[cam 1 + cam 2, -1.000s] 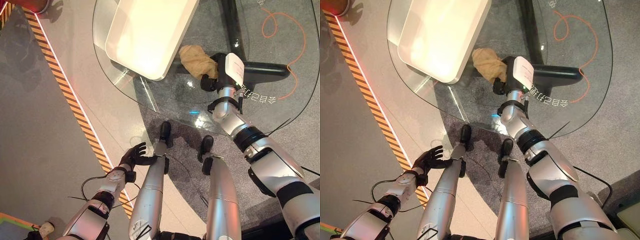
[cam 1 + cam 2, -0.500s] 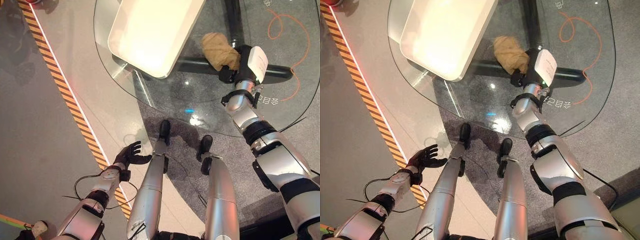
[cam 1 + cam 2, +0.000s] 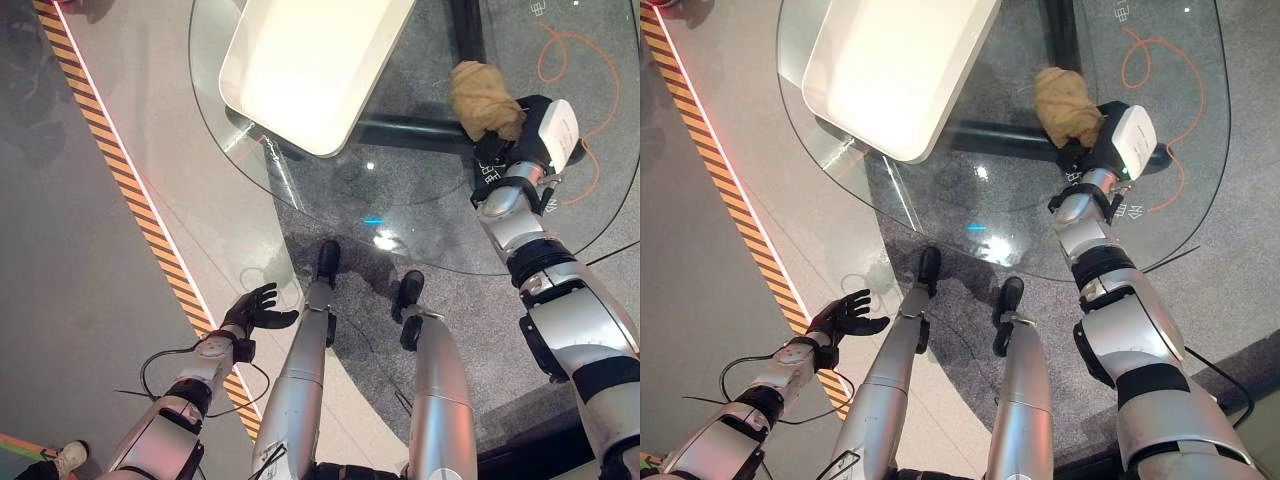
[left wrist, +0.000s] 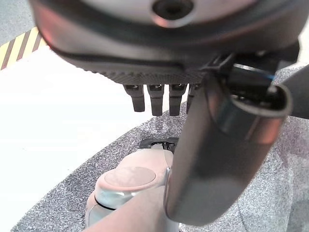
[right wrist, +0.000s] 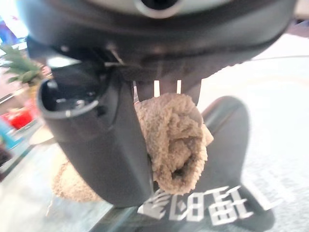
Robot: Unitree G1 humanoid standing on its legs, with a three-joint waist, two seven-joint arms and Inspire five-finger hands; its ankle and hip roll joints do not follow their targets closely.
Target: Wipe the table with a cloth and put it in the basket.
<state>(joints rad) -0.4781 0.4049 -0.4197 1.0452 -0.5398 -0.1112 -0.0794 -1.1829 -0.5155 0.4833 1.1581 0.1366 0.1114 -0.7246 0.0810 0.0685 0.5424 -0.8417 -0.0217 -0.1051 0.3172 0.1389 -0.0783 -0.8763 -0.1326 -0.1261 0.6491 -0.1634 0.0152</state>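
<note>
A crumpled tan cloth [image 3: 484,98] lies on the round glass table [image 3: 330,190], towards its right side. My right hand [image 3: 512,137] is shut on the cloth's near end; in the right wrist view the thumb and fingers pinch the cloth [image 5: 175,141] between them. A white rectangular basket [image 3: 310,60] stands on the table's far left part, well left of the cloth. My left hand [image 3: 252,310] hangs open low at the left, over the floor beside the table, holding nothing.
A yellow-and-black striped line [image 3: 130,170] runs across the floor left of the table. A dark table base [image 3: 420,130] shows through the glass. An orange printed line curls on the glass table top at the right.
My right hand has slid the cloth across the glass from the middle, near the basket's corner, to the right side. The left hand stays low at the left.
</note>
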